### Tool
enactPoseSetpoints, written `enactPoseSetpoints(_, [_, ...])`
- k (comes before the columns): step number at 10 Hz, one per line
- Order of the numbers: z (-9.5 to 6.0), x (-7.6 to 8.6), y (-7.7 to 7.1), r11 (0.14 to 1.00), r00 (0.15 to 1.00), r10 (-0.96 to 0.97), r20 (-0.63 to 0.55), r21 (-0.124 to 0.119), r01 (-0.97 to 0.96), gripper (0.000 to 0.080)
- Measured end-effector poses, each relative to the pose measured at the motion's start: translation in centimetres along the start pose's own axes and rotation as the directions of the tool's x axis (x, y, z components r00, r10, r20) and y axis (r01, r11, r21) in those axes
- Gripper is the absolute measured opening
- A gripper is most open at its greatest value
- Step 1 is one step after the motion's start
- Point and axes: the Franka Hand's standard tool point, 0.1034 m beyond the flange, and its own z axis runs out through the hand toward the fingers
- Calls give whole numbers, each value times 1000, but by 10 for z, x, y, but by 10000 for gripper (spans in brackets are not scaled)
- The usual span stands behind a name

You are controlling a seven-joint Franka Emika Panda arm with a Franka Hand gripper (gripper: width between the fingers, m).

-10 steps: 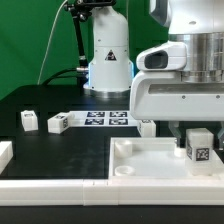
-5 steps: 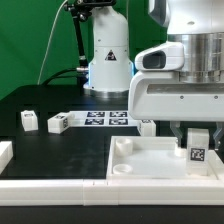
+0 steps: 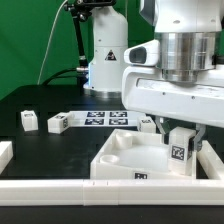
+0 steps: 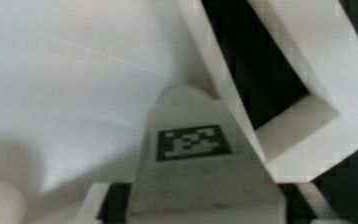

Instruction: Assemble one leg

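Observation:
My gripper (image 3: pixel 181 153) is shut on a leg (image 3: pixel 180 147), a small white block with a black-and-white tag on its facing side. It holds the leg low inside the large white tray-shaped piece (image 3: pixel 112 162), near the corner at the exterior view's right. In the wrist view the leg (image 4: pixel 197 143) stands between my fingers (image 4: pixel 133 205), its far end against the tray's floor (image 4: pixel 69 90) beside the raised rim (image 4: pixel 220 50). I cannot tell whether the leg is seated in the tray.
Two loose legs (image 3: pixel 29 120) (image 3: pixel 58 123) lie on the black table at the exterior view's left. Another (image 3: pixel 148 124) is partly hidden behind my gripper. The marker board (image 3: pixel 105 118) lies at the back. A white rail (image 3: pixel 50 188) runs along the front, with a white piece (image 3: pixel 4 152) at far left.
My gripper has moved toward the exterior view's left with the leg and turned. The tray has swung with it, its near corner now further left.

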Motion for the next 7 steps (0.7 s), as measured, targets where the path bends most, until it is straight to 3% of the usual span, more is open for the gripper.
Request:
enactPoseSetpoints(3, [0, 2, 3, 1000, 1000, 16, -7, -8, -16, 331])
enactPoseSetpoints(4, [1, 2, 4, 1000, 1000, 16, -7, -8, -16, 510])
enactPoseSetpoints(5, [1, 2, 4, 1000, 1000, 16, -7, -8, -16, 510])
enactPoseSetpoints(6, [1, 2, 4, 1000, 1000, 16, -6, -9, -16, 620])
enactPoseSetpoints(7, [1, 2, 4, 1000, 1000, 16, -6, -9, -16, 640])
